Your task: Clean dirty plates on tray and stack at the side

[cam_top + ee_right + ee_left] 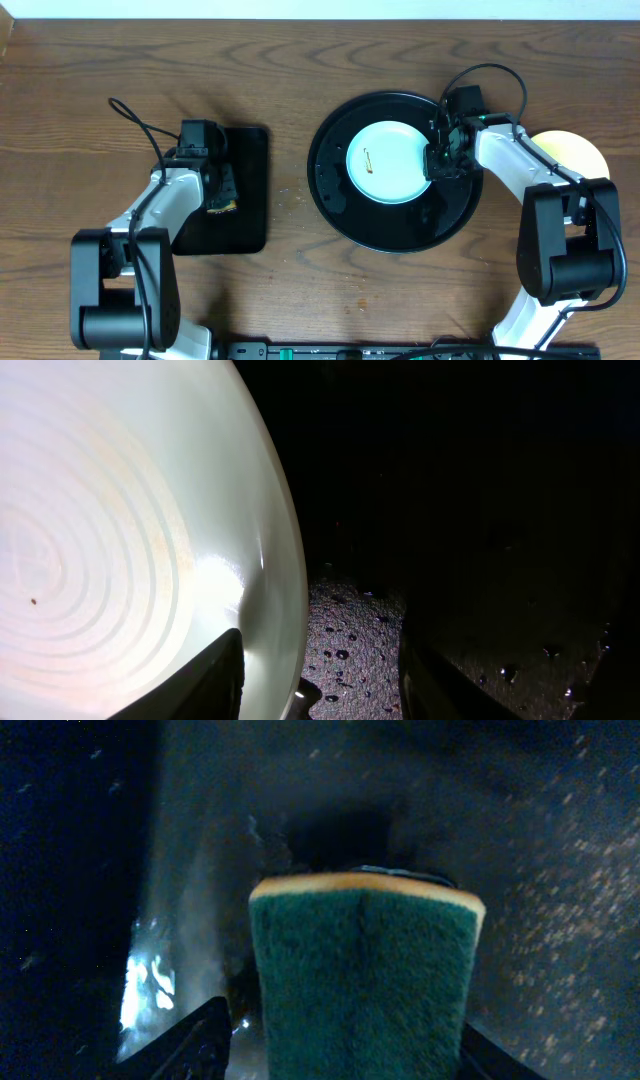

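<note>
Position: the pale blue-white plate (385,165) lies flat on the round black tray (330,190), a little toward the far side of its centre. The right gripper (440,160) is at this plate's right edge. In the right wrist view the plate's rim (285,610) runs between the fingers of the right gripper (320,645). One finger (215,680) is over the plate and the other (440,680) over the bare tray. The fingers stand apart, and wet tray floor (350,630) shows between the rim and the outer finger.

The left gripper (222,195) is over the rectangular black tray (245,220), well apart from the round one. A green sponge (360,980) with a yellow layer fills the space between its fingers (205,1040). Whether they press on it, I cannot tell.

Count: two plates in view, one round tray, one rectangular tray, one sponge.

The pale yellow plate (575,150) lies on the table (290,60) to the right of the round tray, partly covered by the right arm.

Condition: the blue-white plate is round, shallow and glossy, with faint concentric rings. It carries a small brown smear (370,158) left of centre. The round tray is glossy, with droplets on its floor.
</note>
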`<state>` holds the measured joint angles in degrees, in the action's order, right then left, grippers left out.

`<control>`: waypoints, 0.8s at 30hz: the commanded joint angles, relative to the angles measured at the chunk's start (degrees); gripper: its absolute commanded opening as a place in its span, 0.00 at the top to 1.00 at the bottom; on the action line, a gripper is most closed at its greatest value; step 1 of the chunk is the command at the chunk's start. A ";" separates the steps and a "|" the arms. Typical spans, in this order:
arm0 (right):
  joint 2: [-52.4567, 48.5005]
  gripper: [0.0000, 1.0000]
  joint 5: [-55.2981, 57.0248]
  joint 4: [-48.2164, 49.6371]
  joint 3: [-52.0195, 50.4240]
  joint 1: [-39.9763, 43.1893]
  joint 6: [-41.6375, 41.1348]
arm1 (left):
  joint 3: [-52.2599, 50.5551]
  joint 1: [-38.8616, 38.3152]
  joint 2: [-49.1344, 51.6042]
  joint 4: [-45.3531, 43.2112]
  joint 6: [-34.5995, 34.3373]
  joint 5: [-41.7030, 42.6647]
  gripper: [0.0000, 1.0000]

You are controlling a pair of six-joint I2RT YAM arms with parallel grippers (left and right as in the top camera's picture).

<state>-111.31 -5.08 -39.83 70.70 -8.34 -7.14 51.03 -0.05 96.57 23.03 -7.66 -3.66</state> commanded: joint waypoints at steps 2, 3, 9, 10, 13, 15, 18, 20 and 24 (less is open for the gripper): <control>0.81 0.53 0.35 0.15 -0.76 -0.37 0.59 | -0.13 0.13 -4.39 2.75 -0.35 -2.86 0.41; 0.81 0.53 0.35 0.15 -0.76 -0.35 0.59 | -0.13 0.13 -5.09 3.45 -0.39 -2.86 0.41; 0.81 0.52 0.35 -0.07 -0.76 -0.37 0.59 | -0.13 0.13 -6.99 1.51 -1.86 -2.84 0.32; 0.81 0.52 0.35 -0.07 -0.76 -0.37 0.59 | -0.13 0.13 -6.86 0.96 -2.93 -2.82 0.31; 0.81 0.52 0.35 -0.07 -0.76 -0.35 0.61 | -0.20 0.13 -6.19 -0.07 -3.89 -2.64 0.29; 0.81 0.52 0.35 -0.07 -0.76 -0.35 0.59 | -0.20 0.13 -5.49 -0.44 -4.00 0.13 0.29; 0.81 0.50 0.35 -0.07 -0.76 -0.35 0.59 | -0.20 0.13 -4.52 -0.87 -4.00 3.69 0.29; 0.81 0.49 0.35 -0.07 -0.76 -0.37 0.59 | -0.20 0.13 -3.76 -1.53 -4.00 2.95 0.29; 0.81 0.49 0.37 -0.07 -0.81 -0.35 0.59 | -0.20 0.13 -1.29 -4.13 -3.96 2.49 0.29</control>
<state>-111.28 -5.17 -39.88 70.70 -8.38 -7.14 51.03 -0.05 93.21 19.62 -10.74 -1.52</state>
